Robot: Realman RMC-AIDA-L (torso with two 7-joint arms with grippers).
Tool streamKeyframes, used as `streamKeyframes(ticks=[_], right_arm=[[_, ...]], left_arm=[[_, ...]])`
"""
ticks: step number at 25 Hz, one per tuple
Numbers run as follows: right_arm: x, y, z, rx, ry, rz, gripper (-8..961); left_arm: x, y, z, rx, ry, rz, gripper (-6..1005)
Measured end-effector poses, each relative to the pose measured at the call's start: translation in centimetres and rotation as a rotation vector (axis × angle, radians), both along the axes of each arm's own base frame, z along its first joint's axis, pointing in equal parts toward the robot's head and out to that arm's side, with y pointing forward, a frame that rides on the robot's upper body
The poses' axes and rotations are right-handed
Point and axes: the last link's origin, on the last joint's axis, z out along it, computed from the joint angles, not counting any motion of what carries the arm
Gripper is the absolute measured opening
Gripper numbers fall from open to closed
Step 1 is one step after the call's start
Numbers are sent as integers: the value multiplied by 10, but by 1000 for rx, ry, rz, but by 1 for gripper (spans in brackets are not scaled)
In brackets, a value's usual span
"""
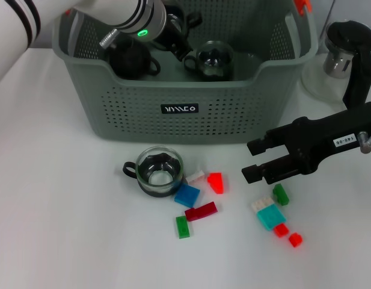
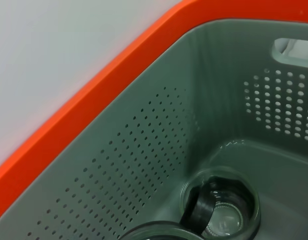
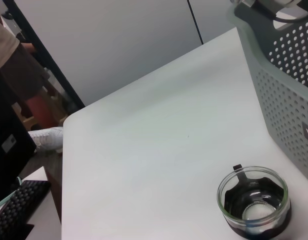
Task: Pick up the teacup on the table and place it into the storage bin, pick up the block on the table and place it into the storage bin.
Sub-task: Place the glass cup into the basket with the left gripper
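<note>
A glass teacup (image 1: 159,173) with a black base and handle stands on the white surface (image 1: 65,229) just in front of the storage bin (image 1: 179,114), below its black label (image 1: 180,109). Just right of it lie small blocks: a blue block (image 1: 187,195), a dark red block (image 1: 201,211), a green block (image 1: 183,227), a red piece (image 1: 216,182); a teal block (image 1: 271,216) and more red and green bits lie farther right. Inside the bin sit 2 cups (image 1: 210,60). The left gripper (image 1: 173,33) reaches into the middle of the bin; its fingers are hidden, so I cannot tell their state. The right gripper (image 1: 252,159) hovers right of the teacup, fingers open and empty. A glass vessel (image 1: 341,51) stands far right.
</note>
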Motion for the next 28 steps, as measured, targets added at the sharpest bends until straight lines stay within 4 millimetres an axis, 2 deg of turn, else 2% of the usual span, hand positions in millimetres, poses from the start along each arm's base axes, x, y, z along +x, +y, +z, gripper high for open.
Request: streamKeyframes(ticks=[16, 27, 28], right_arm=[[3, -1, -5, -7, -5, -1, 795], [4, -2, -5, -8, -6, -2, 795], [4, -2, -5, -8, -6, -2, 795]], left_arm=[[-4, -7, -13, -25, 33, -13, 45], [-5, -8, -13, -30, 32, -8, 143], [-5, -8, -13, -29, 32, -8, 189]])
